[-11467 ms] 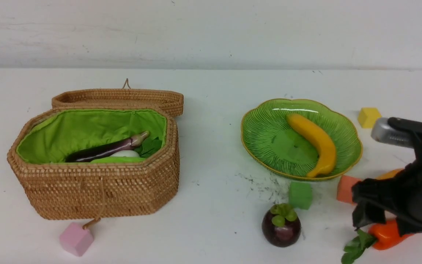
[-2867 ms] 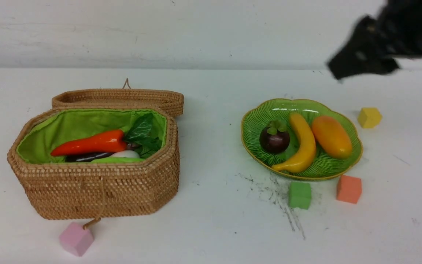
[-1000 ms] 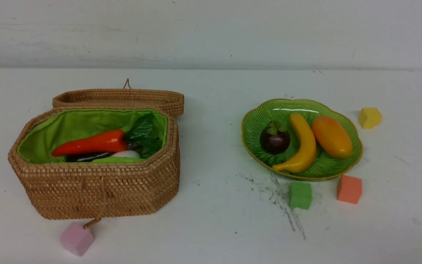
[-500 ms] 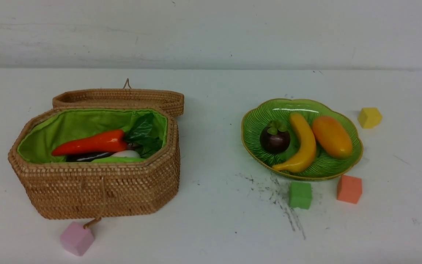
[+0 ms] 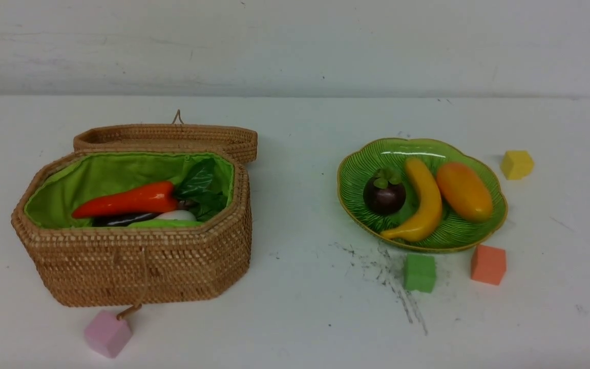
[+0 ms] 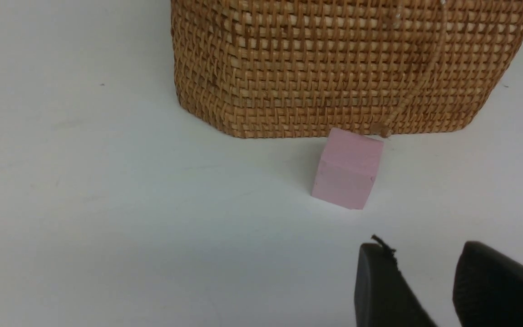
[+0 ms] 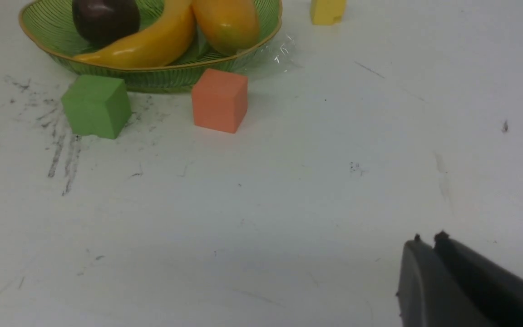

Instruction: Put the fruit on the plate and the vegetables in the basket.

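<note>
Banana (image 5: pixel 422 205), mangosteen (image 5: pixel 384 193) and mango (image 5: pixel 464 190) lie on plate (image 5: pixel 356 205); left gripper (image 6: pixel 425 268) parted and empty, right gripper (image 7: pixel 427 243) closed, empty.

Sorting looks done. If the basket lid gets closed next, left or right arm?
Left, probably. Its gripper hovers empty near the basket, beside the pink cube. The right gripper is over by the plate.

Matte black left hand (image 6: pixel 418 254) fingers, frayed tip, right hand (image 7: pixel 427 240) perhaps dark grey
</note>
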`<state>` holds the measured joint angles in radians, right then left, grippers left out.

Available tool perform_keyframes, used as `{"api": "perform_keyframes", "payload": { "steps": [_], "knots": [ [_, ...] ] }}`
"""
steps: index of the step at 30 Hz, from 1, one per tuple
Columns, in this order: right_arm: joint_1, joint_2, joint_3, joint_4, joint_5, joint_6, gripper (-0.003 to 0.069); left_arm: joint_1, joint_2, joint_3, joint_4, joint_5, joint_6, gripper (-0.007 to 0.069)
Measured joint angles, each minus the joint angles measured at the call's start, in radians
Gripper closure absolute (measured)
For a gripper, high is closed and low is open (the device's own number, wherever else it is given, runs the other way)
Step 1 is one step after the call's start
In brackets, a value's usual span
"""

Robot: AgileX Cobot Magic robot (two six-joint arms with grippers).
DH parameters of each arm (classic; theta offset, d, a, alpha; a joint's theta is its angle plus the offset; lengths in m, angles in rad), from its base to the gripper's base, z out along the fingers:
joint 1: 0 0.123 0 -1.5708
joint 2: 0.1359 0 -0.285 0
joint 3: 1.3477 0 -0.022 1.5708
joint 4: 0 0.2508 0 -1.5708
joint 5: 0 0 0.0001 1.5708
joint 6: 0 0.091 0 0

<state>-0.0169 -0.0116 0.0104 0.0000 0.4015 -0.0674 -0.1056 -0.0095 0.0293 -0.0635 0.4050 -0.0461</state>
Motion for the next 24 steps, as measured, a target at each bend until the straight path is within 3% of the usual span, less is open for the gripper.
{"api": "perform_keyframes", "payload": {
  "steps": [24],
  "knots": [
    [0.000,0.000,0.000,0.000,0.000,0.000,0.0575,0.000,0.000,0.000,0.000,0.000,0.000,0.0386]
  ]
}}
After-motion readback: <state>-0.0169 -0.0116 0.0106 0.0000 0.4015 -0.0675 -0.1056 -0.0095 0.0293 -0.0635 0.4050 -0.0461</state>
